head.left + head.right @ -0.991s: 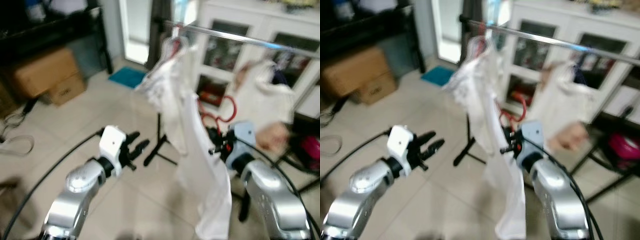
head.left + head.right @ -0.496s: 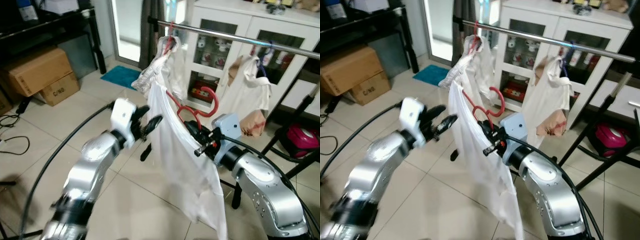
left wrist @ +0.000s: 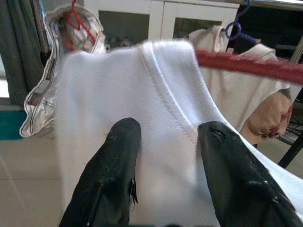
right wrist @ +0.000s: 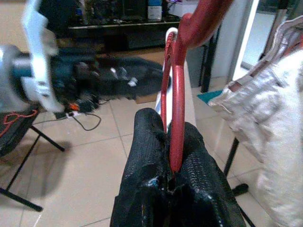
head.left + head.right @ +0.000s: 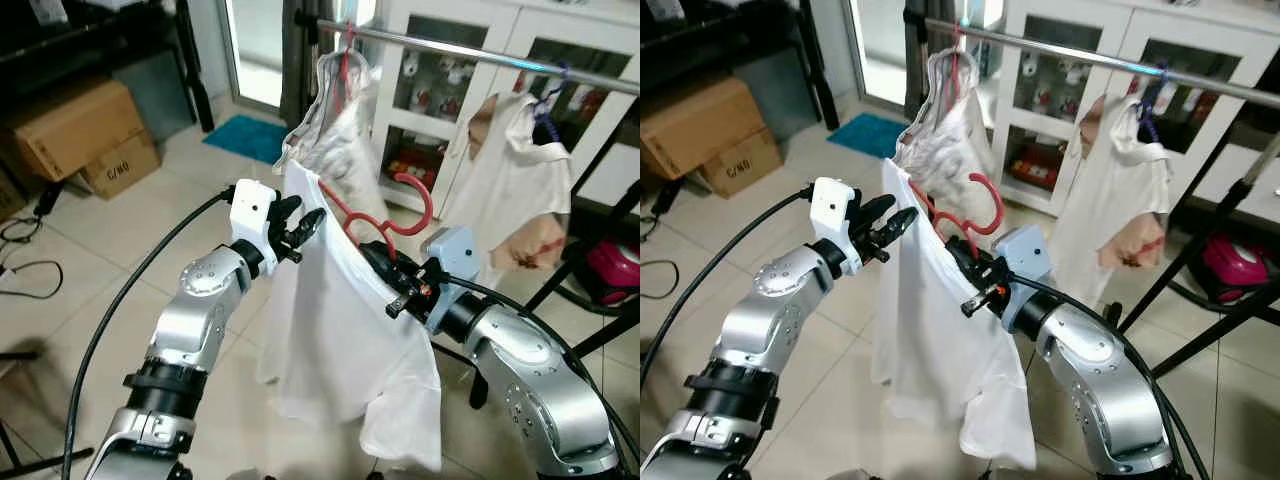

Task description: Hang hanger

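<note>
A red hanger (image 5: 385,215) carries a white shirt (image 5: 340,340) that droops toward the floor. My right gripper (image 5: 385,275) is shut on the hanger's neck, and the red hook (image 4: 177,94) rises between its black fingers (image 4: 147,142). My left gripper (image 5: 300,228) is open at the shirt's left shoulder; the white shoulder cloth (image 3: 156,94) lies just past its fingers (image 3: 120,156). The steel rail (image 5: 470,52) runs above and behind, holding two other hung garments (image 5: 345,120).
A cream shirt on a blue hanger (image 5: 515,170) hangs further right on the rail. White glass-door cabinets (image 5: 440,90) stand behind it. Cardboard boxes (image 5: 75,130) sit at the left on the tiled floor, a teal mat (image 5: 245,140) lies by the doorway, and a black rack leg (image 5: 590,270) crosses at right.
The view has steadied and tilted down. My left gripper has come in to the shirt's left shoulder. The shirt now hangs spread wider off the hanger in my right gripper.
</note>
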`<state>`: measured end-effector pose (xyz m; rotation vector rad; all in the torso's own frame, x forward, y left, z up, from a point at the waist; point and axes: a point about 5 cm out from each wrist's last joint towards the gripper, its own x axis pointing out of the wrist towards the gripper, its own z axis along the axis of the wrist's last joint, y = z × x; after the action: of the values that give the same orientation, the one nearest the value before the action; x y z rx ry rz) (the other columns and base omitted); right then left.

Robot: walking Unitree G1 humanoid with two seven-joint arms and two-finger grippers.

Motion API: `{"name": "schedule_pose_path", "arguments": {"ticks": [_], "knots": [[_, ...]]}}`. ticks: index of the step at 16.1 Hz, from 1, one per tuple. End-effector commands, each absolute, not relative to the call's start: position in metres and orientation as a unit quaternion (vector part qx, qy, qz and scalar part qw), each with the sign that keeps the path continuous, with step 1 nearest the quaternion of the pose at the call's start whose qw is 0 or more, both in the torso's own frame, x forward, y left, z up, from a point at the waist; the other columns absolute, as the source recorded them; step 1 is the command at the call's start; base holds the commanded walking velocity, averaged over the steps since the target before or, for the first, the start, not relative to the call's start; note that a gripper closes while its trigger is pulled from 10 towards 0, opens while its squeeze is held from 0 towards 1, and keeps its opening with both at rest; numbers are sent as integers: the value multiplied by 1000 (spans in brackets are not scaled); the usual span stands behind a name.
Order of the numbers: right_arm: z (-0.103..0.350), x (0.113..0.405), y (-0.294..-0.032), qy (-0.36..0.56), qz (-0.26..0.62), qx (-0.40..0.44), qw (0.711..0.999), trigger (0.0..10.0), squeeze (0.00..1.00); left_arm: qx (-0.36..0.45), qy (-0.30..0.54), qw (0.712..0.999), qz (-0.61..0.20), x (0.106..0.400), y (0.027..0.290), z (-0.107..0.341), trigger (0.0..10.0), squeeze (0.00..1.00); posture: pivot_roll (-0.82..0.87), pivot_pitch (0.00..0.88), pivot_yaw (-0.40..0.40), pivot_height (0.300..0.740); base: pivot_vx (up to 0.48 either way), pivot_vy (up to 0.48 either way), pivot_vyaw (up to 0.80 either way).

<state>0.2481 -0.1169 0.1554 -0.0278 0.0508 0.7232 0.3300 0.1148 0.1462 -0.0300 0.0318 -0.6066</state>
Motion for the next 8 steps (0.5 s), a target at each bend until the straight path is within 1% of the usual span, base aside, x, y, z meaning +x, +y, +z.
{"name": "schedule_pose_path", "arguments": {"ticks": [1, 3, 8], "knots": [[168, 245, -112, -13, 374, -12, 927, 0, 0, -12, 10, 950, -313, 333, 113, 150, 0, 0, -102, 0, 6, 740, 0, 0, 0], [170, 244, -111, -17, 380, -13, 925, 0, 0, -11, 11, 942, -336, 334, 109, 150, 0, 0, -104, 0, 8, 740, 0, 0, 0], [171, 243, -111, -21, 384, -16, 923, 0, 0, -12, 9, 937, -350, 336, 104, 150, 0, 0, -107, 0, 14, 740, 0, 0, 0]]}}
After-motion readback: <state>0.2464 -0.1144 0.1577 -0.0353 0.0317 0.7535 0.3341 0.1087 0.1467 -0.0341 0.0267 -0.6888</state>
